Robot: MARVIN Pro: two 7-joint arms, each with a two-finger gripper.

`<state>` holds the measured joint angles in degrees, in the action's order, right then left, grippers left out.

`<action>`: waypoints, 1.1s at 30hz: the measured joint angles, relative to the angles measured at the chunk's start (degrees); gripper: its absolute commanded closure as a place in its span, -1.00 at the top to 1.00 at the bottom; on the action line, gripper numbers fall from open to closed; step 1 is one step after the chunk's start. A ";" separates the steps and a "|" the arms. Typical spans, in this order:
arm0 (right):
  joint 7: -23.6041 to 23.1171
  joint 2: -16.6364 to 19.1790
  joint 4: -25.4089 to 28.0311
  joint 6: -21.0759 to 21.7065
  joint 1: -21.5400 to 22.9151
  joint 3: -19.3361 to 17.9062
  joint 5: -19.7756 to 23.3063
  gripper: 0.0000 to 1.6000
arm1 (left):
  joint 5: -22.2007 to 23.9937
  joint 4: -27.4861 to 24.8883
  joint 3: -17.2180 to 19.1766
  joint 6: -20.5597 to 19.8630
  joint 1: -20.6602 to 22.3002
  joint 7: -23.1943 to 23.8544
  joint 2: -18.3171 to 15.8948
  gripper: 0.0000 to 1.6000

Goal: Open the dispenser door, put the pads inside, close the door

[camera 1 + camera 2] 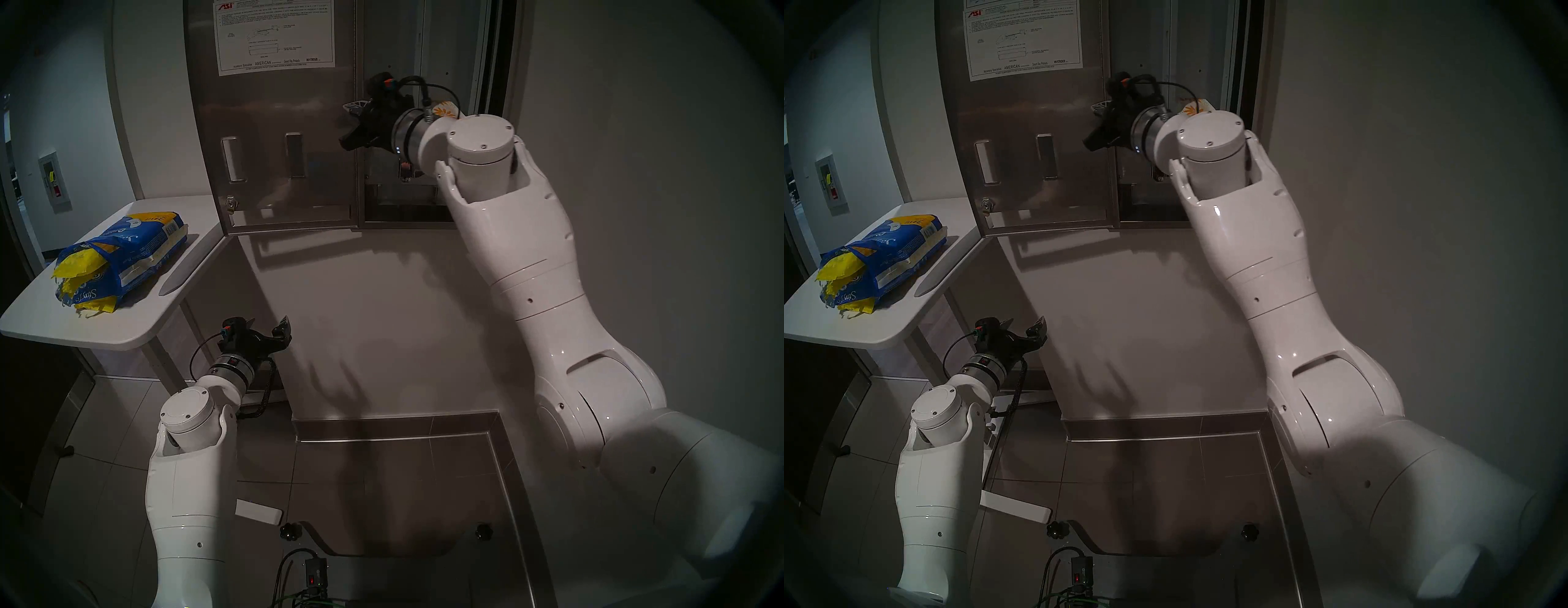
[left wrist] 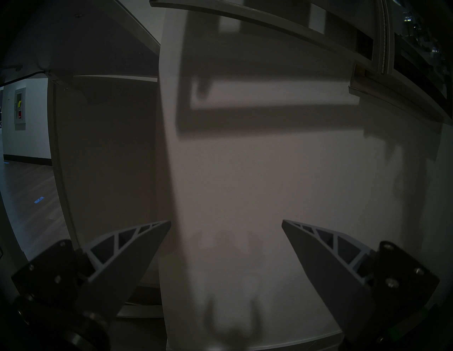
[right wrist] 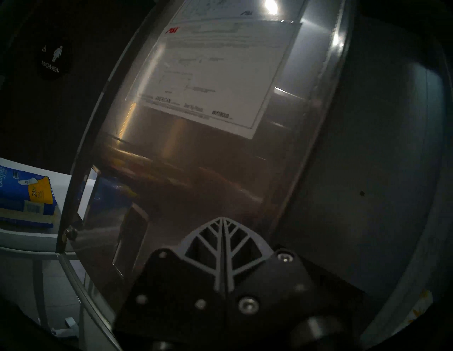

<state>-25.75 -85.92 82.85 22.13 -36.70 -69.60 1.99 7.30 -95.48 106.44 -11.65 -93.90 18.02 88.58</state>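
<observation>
We see yellow pads (image 1: 78, 265) poking from the blue bag (image 1: 123, 259) on the tabletop (image 1: 127, 327); the dispenser door (image 1: 271, 127) is open. Left gripper (image 2: 225, 221) jaws apart, right gripper (image 3: 221, 219) jaws together, empty.

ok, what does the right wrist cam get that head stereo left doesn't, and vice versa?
Right wrist only: a WOMEN sign and the right pincer with fingers pressed shut, empty. Head left only: the open left pincer, yellow pads spilling from the blue bag, and the dispenser interior. Both: the open dispenser door with its instruction sheet.
</observation>
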 measured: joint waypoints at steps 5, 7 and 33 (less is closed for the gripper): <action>-1.84 2.33 4.15 1.84 -1.73 -2.91 1.52 -1.00 | 0.00 0.00 0.00 0.00 0.00 0.00 -0.01 1.00; -2.19 3.14 5.62 2.49 -2.37 -4.10 1.94 -1.00 | 0.01 0.00 0.00 0.00 0.00 0.00 -0.01 1.00; 4.22 7.95 22.48 11.32 -12.47 -20.19 3.78 -1.00 | 0.01 0.00 -0.01 0.00 0.00 -0.02 -0.03 1.00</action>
<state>-21.53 -77.97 105.32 33.45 -49.17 -89.80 5.77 7.31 -95.48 106.43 -11.65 -93.90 18.00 88.55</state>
